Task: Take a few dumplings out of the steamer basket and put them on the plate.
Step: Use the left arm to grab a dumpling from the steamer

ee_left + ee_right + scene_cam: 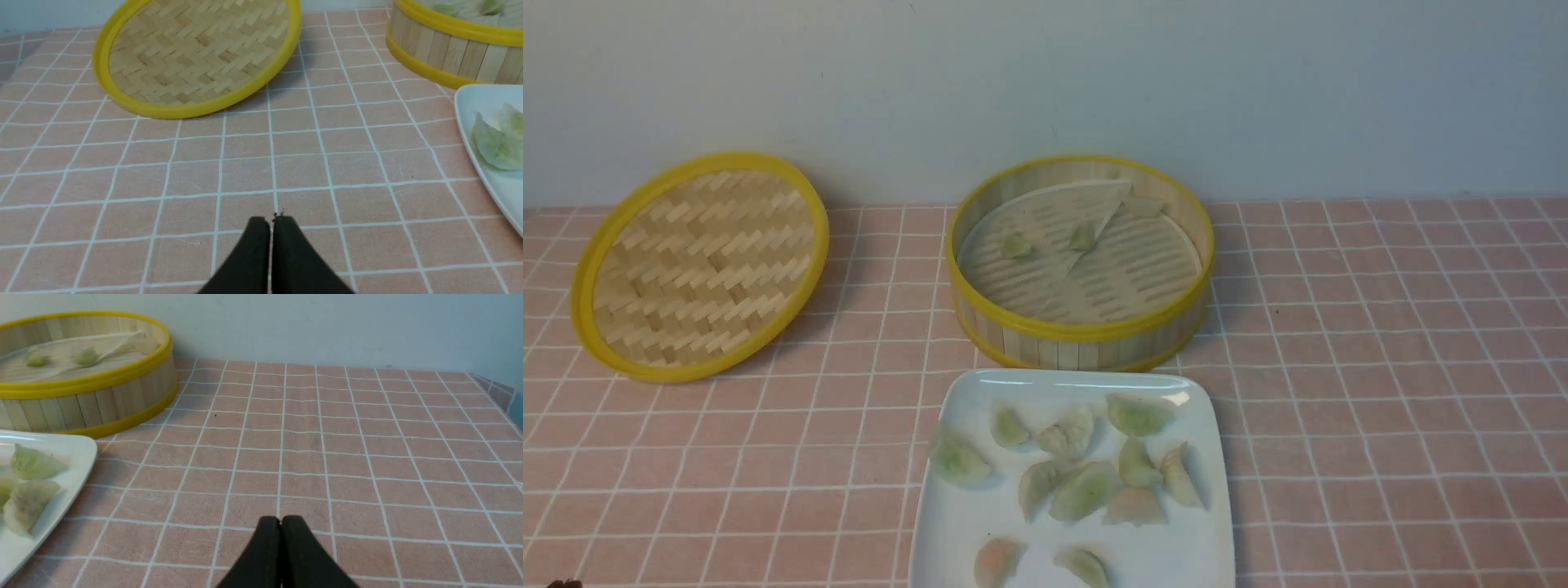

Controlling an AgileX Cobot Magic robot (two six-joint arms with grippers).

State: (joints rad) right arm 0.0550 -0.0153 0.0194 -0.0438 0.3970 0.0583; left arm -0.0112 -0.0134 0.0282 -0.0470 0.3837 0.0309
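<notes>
Now, your left gripper [271, 220] and right gripper [281, 519] are both pinched closed, empty. Most dumplings [1085, 490] lie on the plate [1078, 377] by the near edge of the table [1380, 367], plate front cut off; two sit in the steamer basket [1086, 331].

**Bright, soft, even light; slight glare and faint shadows**

The scene is lit diffusely from above and somewhat from the left. A white streak of glare is seen on the far rim of the plate [1078, 380]. Soft shadows are cast to the right of the lid [698, 265] and the steamer basket [1086, 331] on the checked cloth [1380, 367], whose grid lines are rendered crisply. In the wrist views the left gripper [271, 218] and right gripper [281, 519] are shown as black, detail-less shapes with soft edges.
</notes>
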